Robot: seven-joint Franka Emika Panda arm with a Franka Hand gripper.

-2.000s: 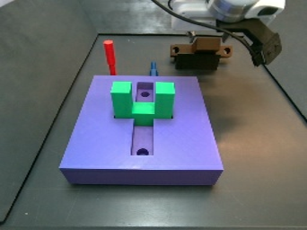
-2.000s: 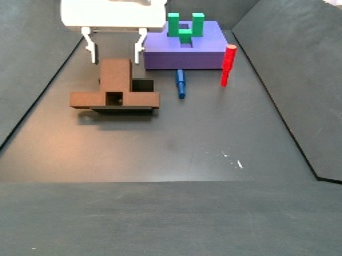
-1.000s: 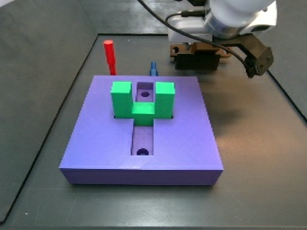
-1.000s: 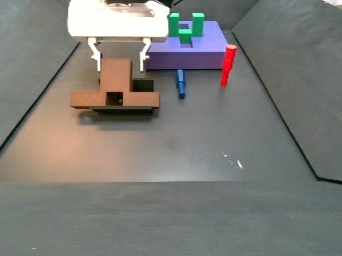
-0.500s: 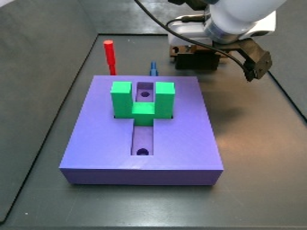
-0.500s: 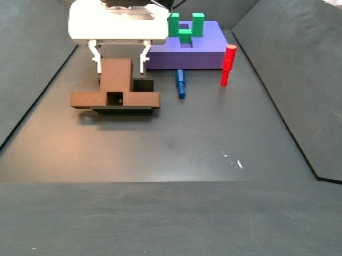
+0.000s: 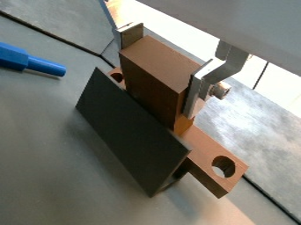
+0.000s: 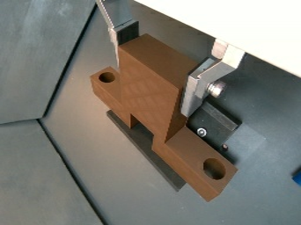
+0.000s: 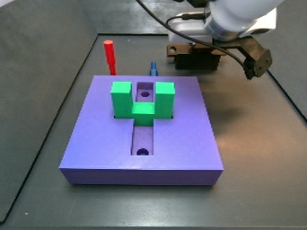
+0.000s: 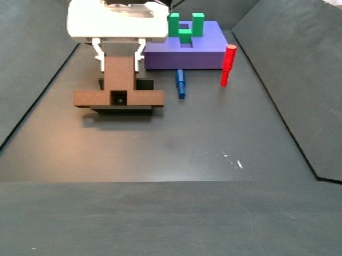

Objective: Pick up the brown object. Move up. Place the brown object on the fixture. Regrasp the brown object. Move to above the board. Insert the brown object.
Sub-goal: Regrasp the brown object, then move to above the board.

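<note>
Gripper [image 7: 177, 72] points down at a slant over the fixture [image 7: 132, 132], its white body directly above the brown object [image 7: 159, 77] in a side view [image 10: 120, 40]. Fingers, flat silver plates, stand on either side of the raised middle block of the brown object; one finger [image 8: 207, 77] sits flush against the block's side face in a wrist view, and the opposite finger [image 8: 118, 33] is at the far face. In a wrist view the near finger [image 7: 219, 75] also looks pressed to the block, so the jaws look closed on the brown object at about the block's width, though firm contact on the far side is hard to confirm.

Brown object [image 8: 159, 92] lies between the jaws, its long axis running along the jaw line, with a holed end sticking out past each side of the fingers. It rests on top of the fixture [image 8: 150, 141], whose dark plate shows below and beside it.

Side view: gripper [image 9: 216, 45] low at the back of the table, arm coming in from above, brown object [image 9: 196, 52] under it. Board [image 9: 146, 135] well apart from the jaws, nearer the camera, with the green block [image 9: 143, 99] on top. Red peg [image 9: 109, 56] and blue peg [image 9: 153, 68] stand between the board and the back edge, off to the side of the jaws. In a side view the fixture [image 10: 118, 108] sits just below the brown object [image 10: 118, 78], blue peg [image 10: 181, 84] beside it.
</note>
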